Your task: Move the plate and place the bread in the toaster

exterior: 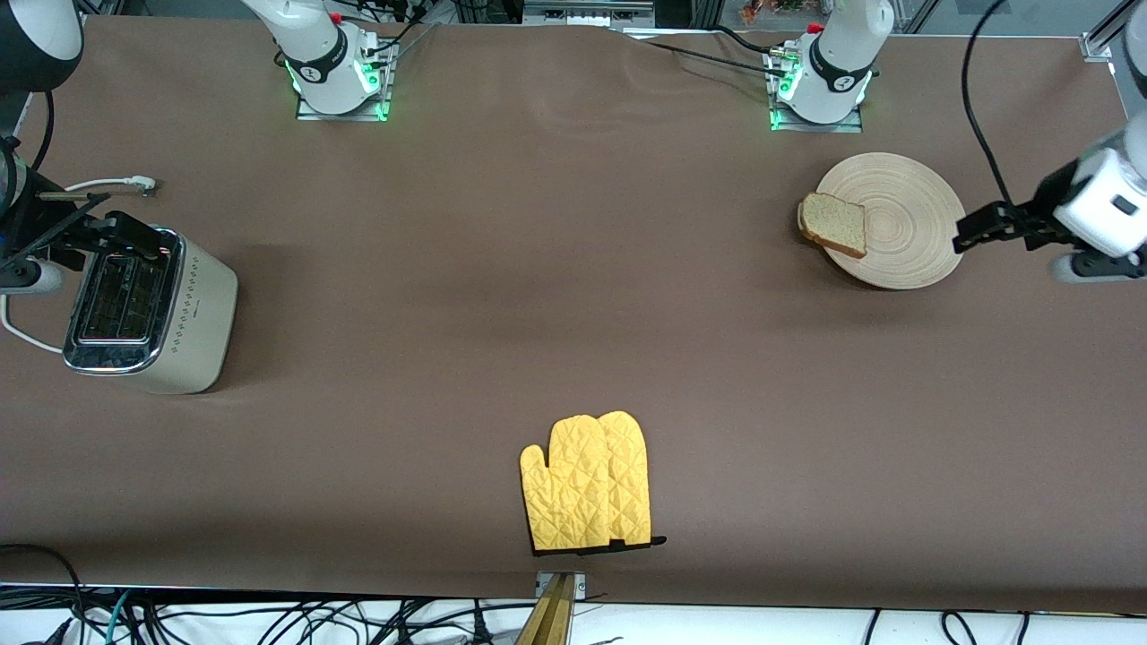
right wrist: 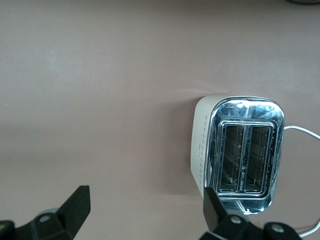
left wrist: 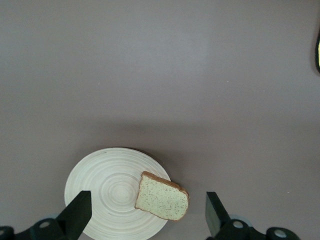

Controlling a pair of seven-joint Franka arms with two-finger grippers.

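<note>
While the bread (exterior: 835,224) overhangs the plate (exterior: 901,219), the left hand (exterior: 972,231) hovers beside.

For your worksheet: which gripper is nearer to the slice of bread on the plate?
Left. The left gripper hangs open at the plate's rim, close to the bread; the right gripper is open over the toaster.

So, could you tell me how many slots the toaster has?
2, side by side in the chrome top of the toaster, both empty, under the right gripper at the right arm's end of the table.
</note>
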